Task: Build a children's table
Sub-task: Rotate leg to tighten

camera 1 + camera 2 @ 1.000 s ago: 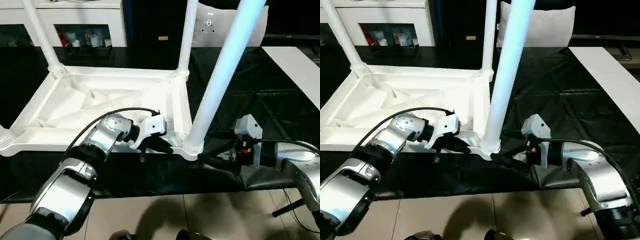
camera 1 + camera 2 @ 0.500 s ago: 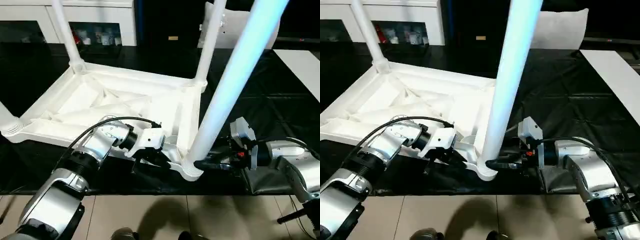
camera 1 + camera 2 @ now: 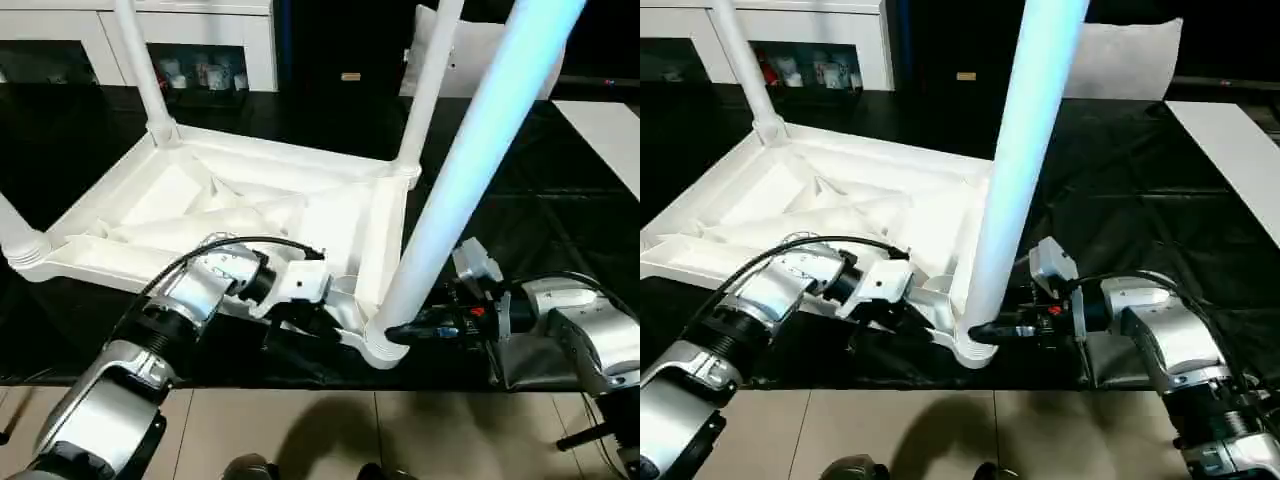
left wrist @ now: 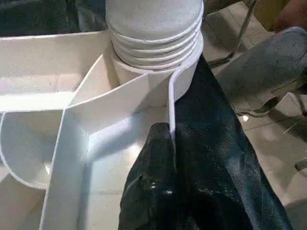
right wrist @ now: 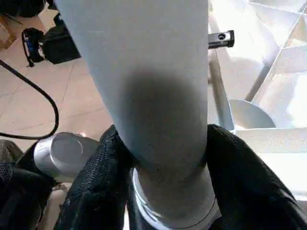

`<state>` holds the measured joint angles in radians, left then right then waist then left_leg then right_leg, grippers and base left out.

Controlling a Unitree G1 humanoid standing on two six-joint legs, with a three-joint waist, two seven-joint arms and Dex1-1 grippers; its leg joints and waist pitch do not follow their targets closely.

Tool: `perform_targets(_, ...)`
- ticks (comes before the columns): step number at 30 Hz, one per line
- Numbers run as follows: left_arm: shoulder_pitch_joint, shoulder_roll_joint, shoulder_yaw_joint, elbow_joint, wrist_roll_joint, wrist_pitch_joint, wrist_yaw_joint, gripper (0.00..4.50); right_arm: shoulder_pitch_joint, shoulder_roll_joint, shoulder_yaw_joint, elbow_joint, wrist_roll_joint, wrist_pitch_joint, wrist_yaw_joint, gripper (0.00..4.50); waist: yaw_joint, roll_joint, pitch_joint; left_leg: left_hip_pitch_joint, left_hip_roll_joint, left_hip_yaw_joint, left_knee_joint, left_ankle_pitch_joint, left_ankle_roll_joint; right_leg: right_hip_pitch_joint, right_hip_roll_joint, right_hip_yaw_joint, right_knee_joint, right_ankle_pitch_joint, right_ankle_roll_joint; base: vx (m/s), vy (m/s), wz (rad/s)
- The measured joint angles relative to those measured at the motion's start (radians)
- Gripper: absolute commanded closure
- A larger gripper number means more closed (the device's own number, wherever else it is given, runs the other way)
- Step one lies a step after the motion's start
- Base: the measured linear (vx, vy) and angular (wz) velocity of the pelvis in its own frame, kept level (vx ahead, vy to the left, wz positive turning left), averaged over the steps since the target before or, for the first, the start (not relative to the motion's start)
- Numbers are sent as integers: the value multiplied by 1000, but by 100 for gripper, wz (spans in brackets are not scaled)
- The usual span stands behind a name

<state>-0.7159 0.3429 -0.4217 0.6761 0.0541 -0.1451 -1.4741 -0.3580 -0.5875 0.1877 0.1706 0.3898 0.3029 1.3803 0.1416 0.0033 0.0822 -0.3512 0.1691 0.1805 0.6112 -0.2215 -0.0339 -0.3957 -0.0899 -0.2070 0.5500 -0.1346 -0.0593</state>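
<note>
The children's table (image 3: 100,255) lies upside down on a black cloth, ribbed underside up, with tube legs standing in its corner sockets. The nearest leg (image 3: 470,170) rises from the front right socket (image 3: 380,345). My right gripper (image 3: 400,330) is at that leg's base. In the right wrist view its black fingers (image 5: 96,182) press on both sides of the leg (image 5: 144,72). My left gripper (image 3: 305,320) is shut on the table's thin rim (image 4: 171,110) just beside that socket (image 4: 153,43).
A white cabinet with glass doors (image 3: 200,40) stands behind the table. A flat white board (image 3: 605,130) lies at the far right on the black cloth (image 3: 520,220). The cloth's front edge drops to a tiled floor (image 3: 300,430).
My right gripper has come in to the base of the nearest leg and its fingers have closed around it. The left gripper stays on the rim. The camera has shifted.
</note>
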Motion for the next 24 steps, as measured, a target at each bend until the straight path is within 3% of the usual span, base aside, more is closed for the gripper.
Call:
perform_targets(4,0,-9,7,-4,-3,60,10,450,10,19,-11,-14,4,35,-28,251,-1,1,-1,1,0,0,0,0,0,1,0,0,0,0,0,0,0,0)
perform_targets(7,-6,-16,30,9,2,117,70,450,43,72,-45,-56,4,90,-166,252,-8,3,-2,2,0,0,0,1,-4,1,0,0,1,1,-1,0,0,0)
perform_targets(12,-36,-75,75,53,30,247,252,450,52,203,-120,-96,-57,174,-490,252,-60,7,-3,4,1,-1,-2,0,-10,9,0,-5,-7,1,-1,0,0,0)
perform_targets(16,-58,-148,105,103,32,292,389,450,39,277,-158,-102,-118,200,-672,253,-83,10,-5,3,1,-2,-2,-1,-9,12,0,-7,-12,3,1,0,0,0)
perform_targets(21,-110,-259,144,183,62,342,650,450,-58,470,-216,-47,-216,257,-1052,253,-101,21,-7,3,0,-6,-1,-1,-9,12,0,-10,-14,3,2,0,0,0)
perform_targets(24,-114,-297,151,192,68,343,715,450,-63,492,-221,-46,-245,243,-1122,185,-103,24,-8,1,0,-7,-2,-2,-1,12,0,-10,-14,2,2,0,0,0)
